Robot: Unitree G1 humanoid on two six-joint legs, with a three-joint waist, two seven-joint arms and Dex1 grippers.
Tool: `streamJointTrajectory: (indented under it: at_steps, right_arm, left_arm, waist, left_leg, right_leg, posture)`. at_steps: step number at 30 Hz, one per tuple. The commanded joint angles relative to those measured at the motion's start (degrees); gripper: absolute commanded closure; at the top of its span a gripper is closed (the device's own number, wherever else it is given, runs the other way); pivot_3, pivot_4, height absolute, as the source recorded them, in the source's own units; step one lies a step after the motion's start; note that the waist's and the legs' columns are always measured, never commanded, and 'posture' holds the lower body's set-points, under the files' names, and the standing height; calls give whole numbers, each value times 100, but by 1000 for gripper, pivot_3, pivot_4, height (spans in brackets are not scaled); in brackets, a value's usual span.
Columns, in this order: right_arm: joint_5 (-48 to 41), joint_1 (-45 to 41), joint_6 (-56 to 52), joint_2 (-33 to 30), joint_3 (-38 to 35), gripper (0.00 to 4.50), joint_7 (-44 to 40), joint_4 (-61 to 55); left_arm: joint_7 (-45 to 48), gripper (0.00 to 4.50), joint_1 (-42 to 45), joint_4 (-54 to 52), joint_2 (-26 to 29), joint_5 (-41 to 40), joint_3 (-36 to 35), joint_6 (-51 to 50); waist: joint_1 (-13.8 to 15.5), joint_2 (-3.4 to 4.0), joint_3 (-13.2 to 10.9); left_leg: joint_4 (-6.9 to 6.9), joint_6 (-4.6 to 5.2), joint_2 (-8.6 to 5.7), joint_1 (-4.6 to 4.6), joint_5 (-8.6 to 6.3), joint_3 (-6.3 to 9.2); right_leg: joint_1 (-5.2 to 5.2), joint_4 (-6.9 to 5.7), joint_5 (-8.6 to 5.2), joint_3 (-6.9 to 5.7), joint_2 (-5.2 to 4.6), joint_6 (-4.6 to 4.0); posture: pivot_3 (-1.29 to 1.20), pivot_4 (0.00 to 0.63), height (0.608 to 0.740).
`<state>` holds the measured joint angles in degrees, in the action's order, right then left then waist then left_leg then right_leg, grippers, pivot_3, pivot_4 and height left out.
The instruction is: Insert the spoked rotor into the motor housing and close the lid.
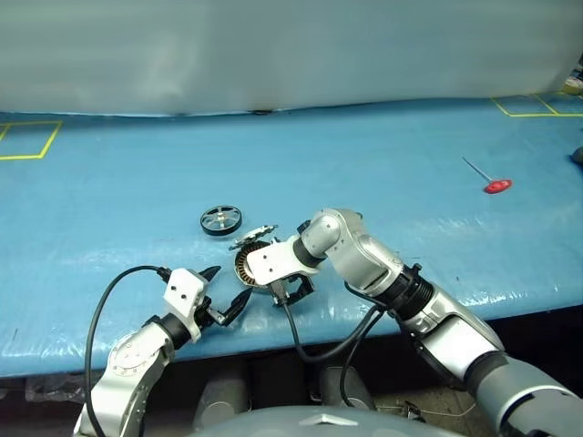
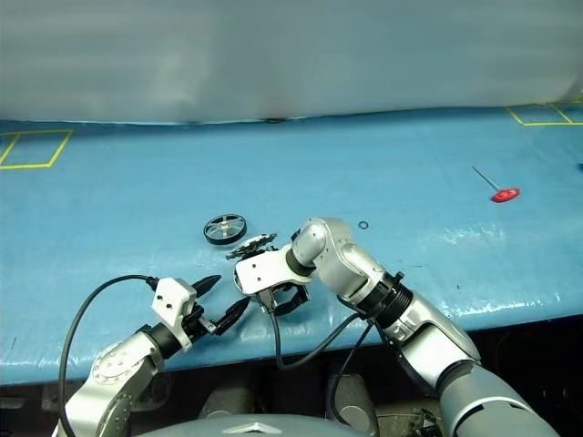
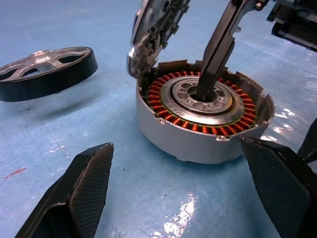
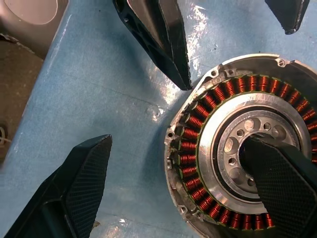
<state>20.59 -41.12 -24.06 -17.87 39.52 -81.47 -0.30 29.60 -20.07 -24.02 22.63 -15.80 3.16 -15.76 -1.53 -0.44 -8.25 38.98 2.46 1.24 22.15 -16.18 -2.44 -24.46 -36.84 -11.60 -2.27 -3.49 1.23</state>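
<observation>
The spoked rotor (image 1: 221, 220) lies flat on the blue table, beyond and left of the motor housing (image 3: 198, 134). The housing's copper windings ring a pale silver centre. The lid (image 3: 156, 25) stands tilted up at the housing's far rim, its dark ribbed inside showing. My right gripper (image 4: 173, 148) is open and points down over the housing. One of its fingers (image 3: 218, 49) rests in the silver centre and the other stands outside the wall above the table. My left gripper (image 3: 176, 148) is open on the near side of the housing, touching nothing.
A red-handled tool (image 1: 496, 186) lies far right on the table. A small black ring (image 2: 363, 225) sits behind my right arm. Yellow tape squares (image 1: 27, 141) mark the far corners. The table's front edge (image 1: 455, 300) runs just below the housing.
</observation>
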Motion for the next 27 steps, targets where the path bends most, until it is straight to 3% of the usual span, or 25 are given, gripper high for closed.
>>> streamJointTrajectory:
  at_steps: [1,3,15,27]
  right_arm:
    - [-462,-164,-85,13,-168,36,-178,-546]
    - [-527,-209,-128,-19,-212,36,-105,-578]
    - [-386,-48,-367,-158,-44,36,588,-320]
    - [-564,140,-503,-610,164,36,473,-712]
  left_arm:
    - [5,0,42,-16,-23,23,-9,104]
    - [27,0,50,-8,-29,21,-8,102]
    - [38,0,78,30,-48,26,0,129]
    - [39,0,29,-15,-35,23,-4,103]
  waist:
    - [16,0,-1]
    - [30,2,-4]
    - [54,-3,-28]
    - [97,-4,-27]
  left_leg:
    - [3,0,-1,19,0,0]
    - [8,-2,-3,54,1,4]
    - [8,-1,-7,55,1,6]
    - [19,0,-16,51,1,24]
  right_leg:
    - [-1,-1,1,0,0,0]
    - [-18,-1,4,-4,2,4]
    - [-15,3,2,-10,11,5]
    - [-9,3,2,-25,6,9]
  posture:
    - [0,150,740]
    - [0,150,740]
    - [0,150,740]
    - [0,150,740]
